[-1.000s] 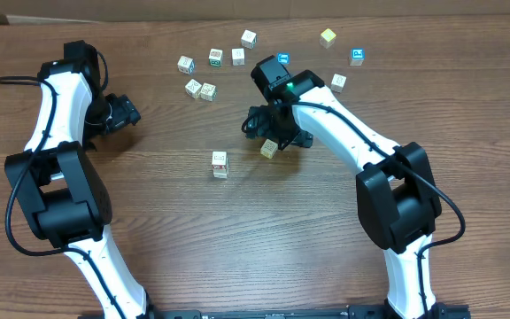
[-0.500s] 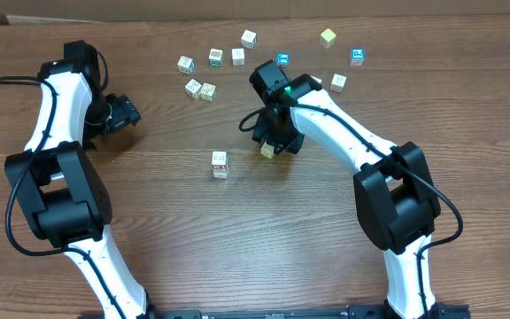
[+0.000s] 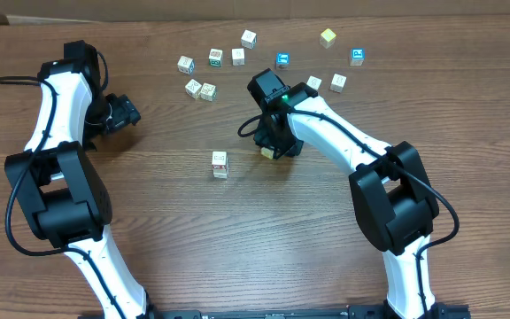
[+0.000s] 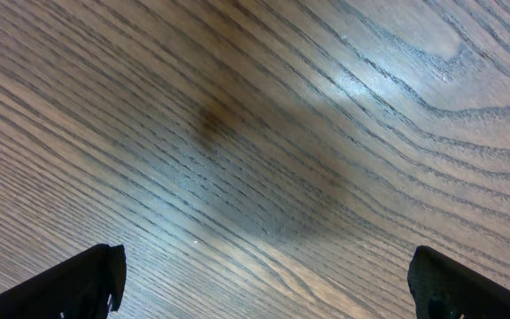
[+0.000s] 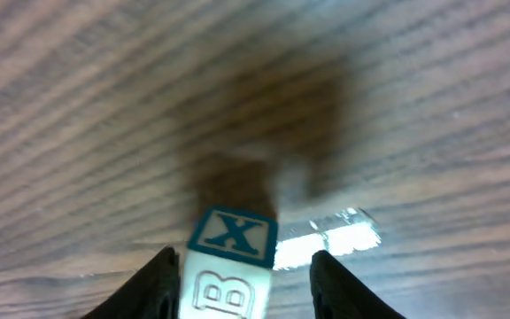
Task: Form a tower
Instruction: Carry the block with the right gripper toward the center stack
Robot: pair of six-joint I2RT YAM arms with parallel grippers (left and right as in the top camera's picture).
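The tower (image 3: 220,164), a short column of pale printed cubes one cube wide, stands left of the table's middle. To its right, my right gripper (image 3: 273,144) is down over a single pale cube (image 3: 267,151). The right wrist view shows this cube (image 5: 230,261), with a blue X face and a B face, between the fingers of the right gripper (image 5: 244,279). The left finger (image 5: 161,285) lies against it. A strip of table shows between it and the right finger (image 5: 328,285). My left gripper (image 3: 127,113) is open over bare wood at the far left, its fingertips (image 4: 87,279) wide apart.
Several loose pale cubes lie along the back, among them a pair (image 3: 200,89) and one (image 3: 338,82) by the right arm. Two blue-faced cubes (image 3: 282,60) (image 3: 357,57) and a yellow cube (image 3: 328,37) sit at the back right.
My right gripper has narrowed its jaws around the single cube and lowered slightly. The left arm and the tower have not moved.
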